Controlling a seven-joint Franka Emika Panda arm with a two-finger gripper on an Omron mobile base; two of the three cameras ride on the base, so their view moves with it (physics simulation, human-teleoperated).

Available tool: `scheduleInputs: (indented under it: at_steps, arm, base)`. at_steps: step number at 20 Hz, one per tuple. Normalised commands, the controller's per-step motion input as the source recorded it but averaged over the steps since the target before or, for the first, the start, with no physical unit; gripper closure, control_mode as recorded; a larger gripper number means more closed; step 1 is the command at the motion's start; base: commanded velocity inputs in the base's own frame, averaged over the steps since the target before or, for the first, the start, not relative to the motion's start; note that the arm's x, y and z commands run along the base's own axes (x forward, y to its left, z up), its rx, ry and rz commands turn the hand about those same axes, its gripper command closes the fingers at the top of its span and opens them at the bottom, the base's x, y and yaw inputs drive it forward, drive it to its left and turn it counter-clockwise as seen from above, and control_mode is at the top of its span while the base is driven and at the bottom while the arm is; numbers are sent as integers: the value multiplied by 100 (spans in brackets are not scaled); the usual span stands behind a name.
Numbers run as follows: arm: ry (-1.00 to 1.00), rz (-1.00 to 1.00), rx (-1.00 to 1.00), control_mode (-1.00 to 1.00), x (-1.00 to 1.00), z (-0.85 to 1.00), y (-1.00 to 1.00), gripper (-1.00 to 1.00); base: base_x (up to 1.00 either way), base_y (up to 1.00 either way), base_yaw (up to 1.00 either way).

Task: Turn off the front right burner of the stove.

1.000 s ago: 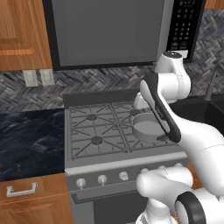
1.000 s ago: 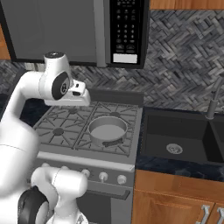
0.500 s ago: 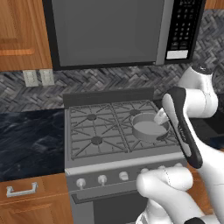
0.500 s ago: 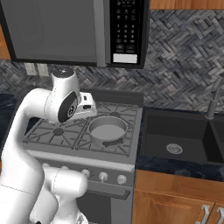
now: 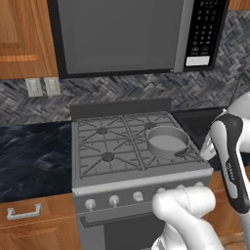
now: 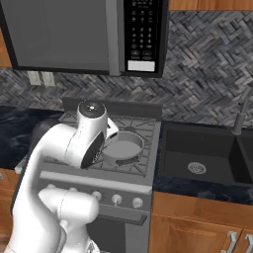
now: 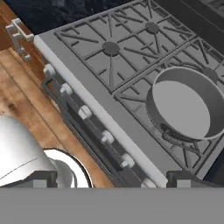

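The stove (image 5: 141,181) is a grey steel range with grid grates and a row of small silver knobs (image 7: 84,112) along its front panel. A shallow round metal pan (image 7: 186,105) sits on the right front grate and hides the front right burner. The pan (image 5: 167,141) also covers that spot from the left side. My gripper (image 7: 113,179) is open, its two dark tips wide apart with nothing between them. It hovers above the stove's front edge, near the right-hand knobs (image 7: 127,160). My forearm (image 5: 229,151) hangs at the stove's right front corner.
A dark-doored microwave (image 6: 74,34) hangs over the stove. A black sink (image 6: 197,160) with a faucet (image 6: 240,116) lies to the right. Dark stone counter (image 5: 34,156) and a wooden drawer with a handle (image 5: 23,212) are at the left. My own arm (image 6: 74,148) blocks the stove's left half.
The arm has swung from above the pan to the right and down toward the stove's front right corner. The pan now shows uncovered. Stove and pan have not moved.
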Motion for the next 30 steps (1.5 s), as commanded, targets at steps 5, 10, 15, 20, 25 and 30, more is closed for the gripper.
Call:
scheduleInputs:
  at_steps: [5,10,15,20,25,30]
  arm:
    - [-17,38,-13,-100,-33,-23,-22,-100]
    - [-8,34,-17,-100,-27,-29,-15,-100]
    - [-21,30,-16,-100,-35,-28,-16,-100]
    - [-28,25,-11,-100,-37,-24,-19,-100]
    - [-24,8,-5,-100,-40,-22,-8,-100]
    - [-26,0,-1,-100,-32,-35,0,-100]
  base:
    - [0,0,0]
    - [0,0,0]
    - [0,0,0]
    - [0,0,0]
    - [0,0,0]
    - [0,0,0]
